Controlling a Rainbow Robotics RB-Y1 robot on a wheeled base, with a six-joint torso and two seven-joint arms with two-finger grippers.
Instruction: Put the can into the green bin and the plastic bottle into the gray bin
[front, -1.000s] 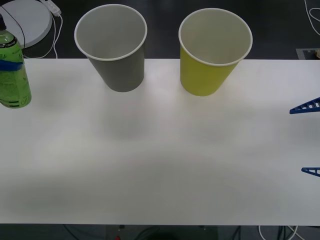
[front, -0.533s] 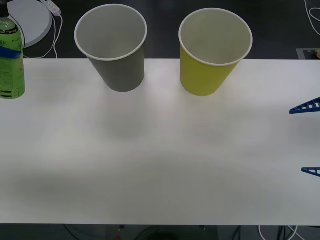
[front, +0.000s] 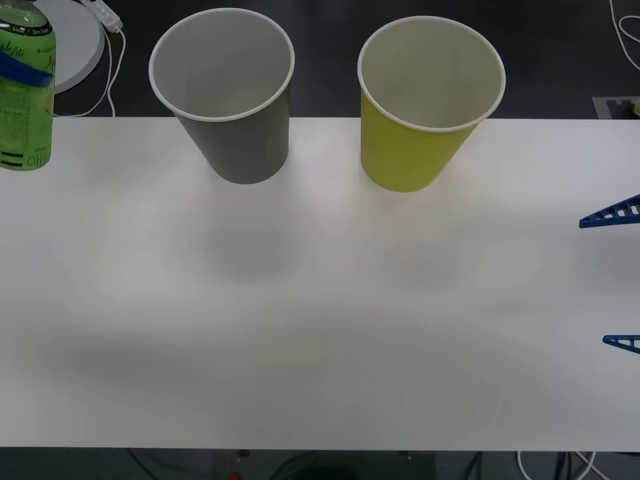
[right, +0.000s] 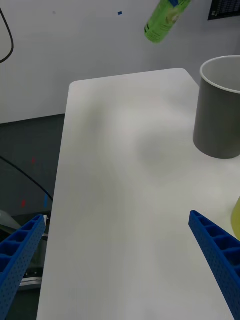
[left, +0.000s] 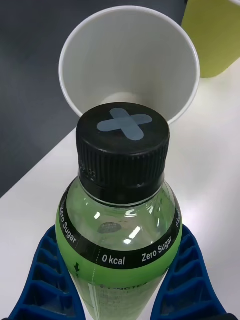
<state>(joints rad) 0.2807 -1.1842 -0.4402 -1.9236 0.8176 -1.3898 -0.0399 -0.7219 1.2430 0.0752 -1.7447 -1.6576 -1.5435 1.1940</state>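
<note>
The left gripper (left: 120, 285) is clamping its blue ribbed fingers (left: 47, 280) on the small bright-green translucent plastic bottle with the black screw cap (left: 120, 200), carrying it clear of the white table (front: 320, 320) at its far left corner, its top cut off in the front view. The large gray tapered bin (front: 225, 90) and the yellow-green bin (front: 425, 100) are standing side by side at the far edge, while the right gripper (right: 125, 270) is hanging spread open over the table's right side, only its fingertips (front: 612, 213) entering the front view
</note>
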